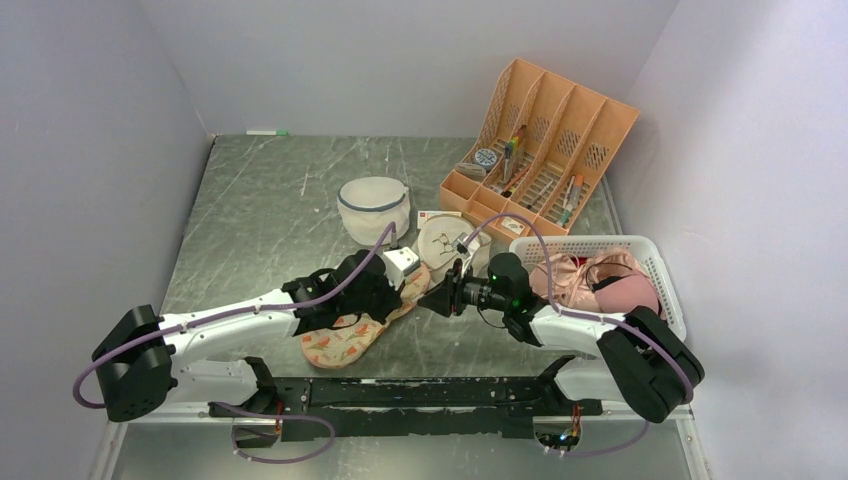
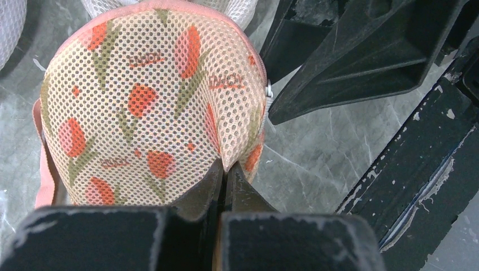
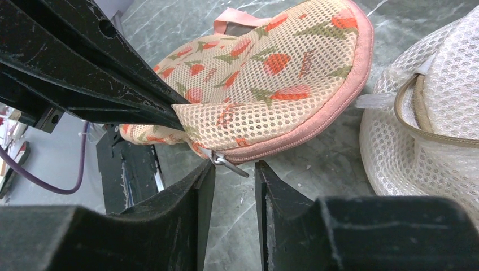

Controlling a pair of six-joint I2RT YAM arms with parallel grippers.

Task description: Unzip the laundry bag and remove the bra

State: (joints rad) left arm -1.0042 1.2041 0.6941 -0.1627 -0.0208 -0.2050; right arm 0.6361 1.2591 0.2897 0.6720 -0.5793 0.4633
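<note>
Progress stands near the very start, judging from how things lie. The flat beige mesh laundry bag with orange-red carrot-like print point(image 1: 345, 345) lies on the grey marbled table point(image 1: 260, 220), just beyond the arm bases near the middle, between the two grippers. The left gripper point(image 2: 225, 169) has its fingers pressed together on a raised fold of the bag's mesh at its right end, pinching the fabric up. The right gripper point(image 3: 234, 169) faces it from the right with its fingers a narrow gap apart and nothing held. The small metal zip pull point(image 3: 226, 162) hangs just ahead of that gap. The pink zip edging point(image 3: 339, 107) looks shut along the whole stretch that shows, so the unzipping appears not yet begun. The black bra is not visible in any view; presumably it sits inside. What seems left is catching the pull, drawing the zip open, and taking the bra out. A round cream mesh bag point(image 3: 429, 113) lies just beyond the right end of the laundry bag.
</note>
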